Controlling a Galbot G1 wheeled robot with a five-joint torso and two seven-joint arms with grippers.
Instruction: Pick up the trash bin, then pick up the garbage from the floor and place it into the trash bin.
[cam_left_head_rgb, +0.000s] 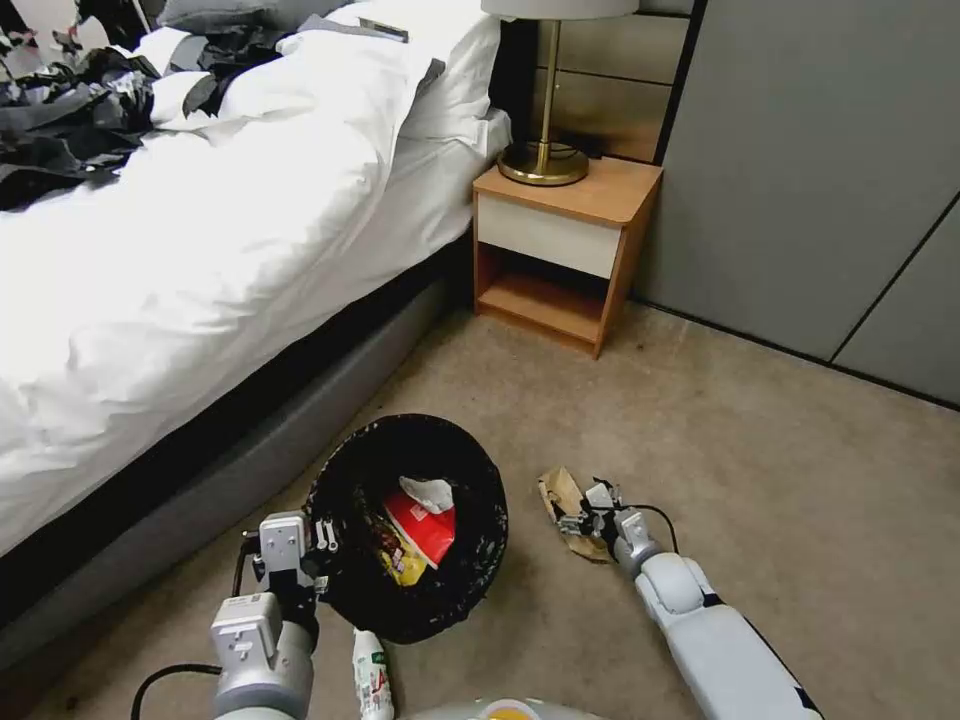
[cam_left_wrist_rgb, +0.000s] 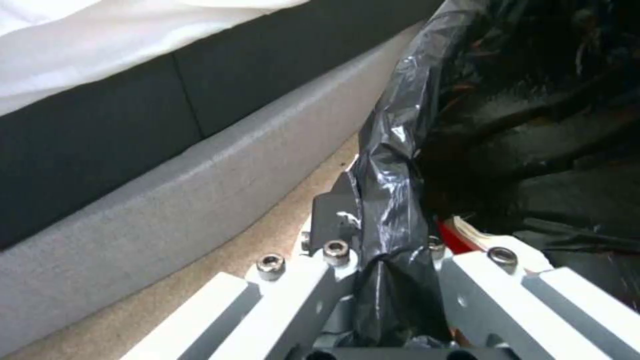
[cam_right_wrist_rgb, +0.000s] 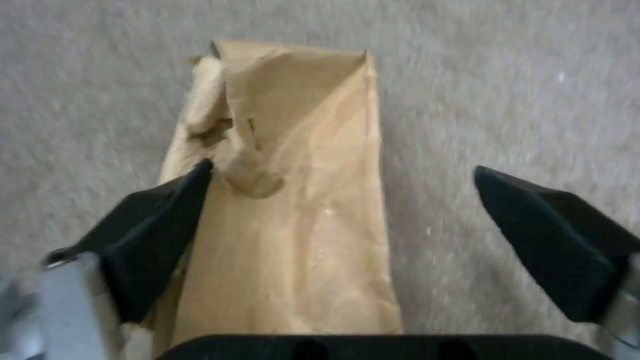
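Low centre of the head view sits the round trash bin with its glossy, crinkled black bag liner (cam_left_head_rgb: 410, 525) on the short-pile beige carpet (cam_left_head_rgb: 760, 450). Inside it lie a red snack wrapper (cam_left_head_rgb: 425, 530), a yellow wrapper (cam_left_head_rgb: 403, 568) and a crumpled white tissue (cam_left_head_rgb: 428, 491). The left gripper (cam_left_head_rgb: 318, 562) is at the bin's rim on the lower-left side. The left wrist view brings what the head view cannot — the white-and-grey fingers (cam_left_wrist_rgb: 333, 220) are pinched tight on a fold of the shiny black liner (cam_left_wrist_rgb: 390, 200), with the padded grey fabric bed base (cam_left_wrist_rgb: 167, 200) running past beside it.

Over to the lower right of the head view: the right gripper (cam_left_head_rgb: 583, 515) is down at the flattened brown paper bag (cam_left_head_rgb: 565, 500) on the carpet, just beside the bin. The right wrist view shows it close — matte, creased paper (cam_right_wrist_rgb: 293, 210), folded at its far end, and the black wedge-shaped fingertips (cam_right_wrist_rgb: 160, 235) spread wide. One tip lies at the bag's edge, the other well off it over bare carpet; nothing is clamped.

A small white plastic bottle with a green and red label (cam_left_head_rgb: 372, 675) lies on the floor at the bottom edge of the head view, just below the bin. The white rumpled bed (cam_left_head_rgb: 200, 250) fills the upper left, and a wooden nightstand (cam_left_head_rgb: 565, 250) stands at upper centre.
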